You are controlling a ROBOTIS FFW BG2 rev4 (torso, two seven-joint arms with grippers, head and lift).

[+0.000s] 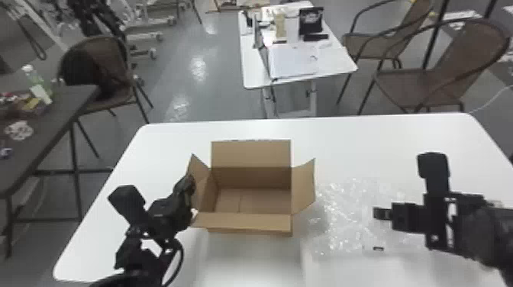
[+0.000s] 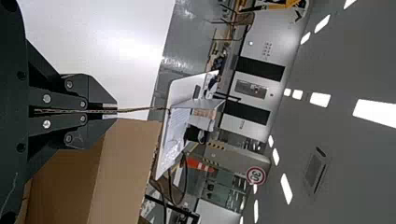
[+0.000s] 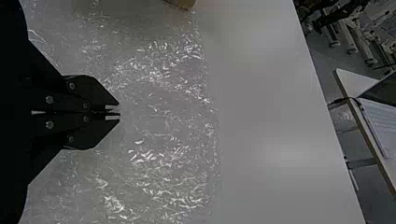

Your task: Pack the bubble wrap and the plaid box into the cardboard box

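Head view: left of the cardboard box [image 1: 250, 222], the left gripper [image 2: 116, 111] is clamped on its side flap [image 1: 200, 176], probably steadying it for packing. Right of the box, bubble wrap [image 1: 343, 213] lies spread beneath the right gripper [image 3: 119, 112], fingers together, presumably positioned to gather it.

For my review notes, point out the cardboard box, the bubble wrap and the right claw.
Cardboard box [image 1: 250, 154]: head view, raised far flap.
Bubble wrap [image 1: 341, 221]: head view, crinkled left part.
Right claw [image 3: 119, 112]: right wrist view, between the fingertips.
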